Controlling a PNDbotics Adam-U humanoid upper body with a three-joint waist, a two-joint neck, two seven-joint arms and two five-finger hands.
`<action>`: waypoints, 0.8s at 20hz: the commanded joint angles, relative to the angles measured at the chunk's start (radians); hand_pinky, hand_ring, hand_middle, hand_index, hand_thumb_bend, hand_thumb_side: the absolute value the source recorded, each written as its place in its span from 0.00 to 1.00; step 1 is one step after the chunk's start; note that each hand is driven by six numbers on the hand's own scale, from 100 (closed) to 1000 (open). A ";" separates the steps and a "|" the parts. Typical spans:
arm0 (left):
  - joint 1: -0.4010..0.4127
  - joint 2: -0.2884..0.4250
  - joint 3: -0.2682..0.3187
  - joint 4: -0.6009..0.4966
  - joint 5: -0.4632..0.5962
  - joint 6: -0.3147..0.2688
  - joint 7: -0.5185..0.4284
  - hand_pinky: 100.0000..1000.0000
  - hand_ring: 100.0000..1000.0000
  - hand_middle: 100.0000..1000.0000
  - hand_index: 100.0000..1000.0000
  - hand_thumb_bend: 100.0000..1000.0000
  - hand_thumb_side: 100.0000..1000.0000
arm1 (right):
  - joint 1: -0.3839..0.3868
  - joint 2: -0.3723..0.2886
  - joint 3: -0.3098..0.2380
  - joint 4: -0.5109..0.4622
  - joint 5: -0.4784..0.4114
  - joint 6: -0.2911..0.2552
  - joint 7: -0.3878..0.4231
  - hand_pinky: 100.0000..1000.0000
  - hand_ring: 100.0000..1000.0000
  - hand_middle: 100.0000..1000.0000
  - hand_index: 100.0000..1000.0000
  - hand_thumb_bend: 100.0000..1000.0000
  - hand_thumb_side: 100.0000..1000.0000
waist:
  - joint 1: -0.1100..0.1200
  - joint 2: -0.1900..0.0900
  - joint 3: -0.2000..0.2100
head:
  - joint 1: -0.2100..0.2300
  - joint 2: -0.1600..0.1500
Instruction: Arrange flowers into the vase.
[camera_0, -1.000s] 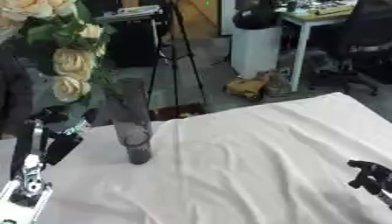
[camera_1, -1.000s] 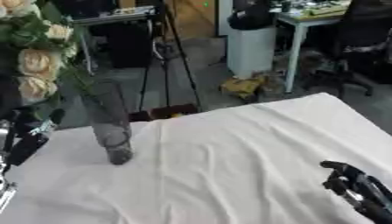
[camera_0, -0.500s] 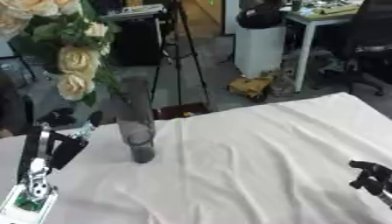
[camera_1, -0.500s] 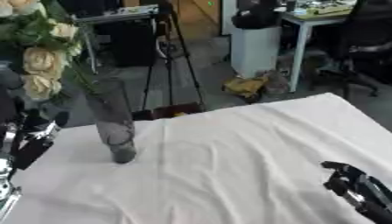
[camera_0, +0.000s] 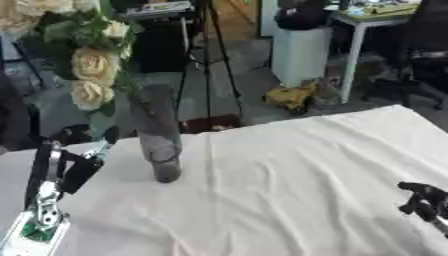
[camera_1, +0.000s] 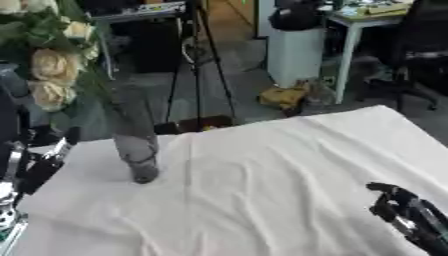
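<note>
a tall, narrow grey glass vase (camera_0: 157, 135) stands upright on the white, wrinkled tablecloth (camera_0: 289, 180) toward the robot's left side. a bunch of cream roses with dark green leaves (camera_0: 83, 65) hangs above and just left of the vase mouth, its stems running down into the vase. the left hand is raised well above the table, left of the vase; its fingers are not curled round the stems. the right hand (camera_1: 402, 210) rests idle near the lower right corner, well apart from the vase, fingers relaxed and holding nothing.

the stems are already in the vase. the bunch should be kept steady, since the vase is slim and would likely tip if leaves or stems push its rim sideways.
</note>
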 joint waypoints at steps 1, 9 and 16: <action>-0.010 0.012 0.001 -0.023 0.006 -0.006 -0.003 0.51 0.74 0.55 0.76 0.64 0.76 | -0.008 -0.023 0.001 -0.013 -0.006 -0.005 -0.002 0.66 0.98 0.37 0.81 0.61 0.72 | -0.014 0.000 -0.007 | -0.003 -0.001; -0.006 0.007 -0.001 -0.030 0.013 -0.010 -0.004 0.51 0.74 0.55 0.76 0.62 0.77 | -0.006 -0.017 0.002 -0.022 -0.007 0.001 0.000 0.66 0.98 0.37 0.81 0.61 0.72 | -0.015 -0.003 -0.008 | -0.005 0.002; -0.001 0.006 -0.004 -0.029 0.012 -0.011 -0.006 0.51 0.74 0.55 0.76 0.62 0.77 | -0.007 -0.013 0.001 -0.023 -0.003 0.001 -0.004 0.66 0.98 0.37 0.81 0.61 0.72 | -0.019 -0.009 -0.005 | -0.009 0.005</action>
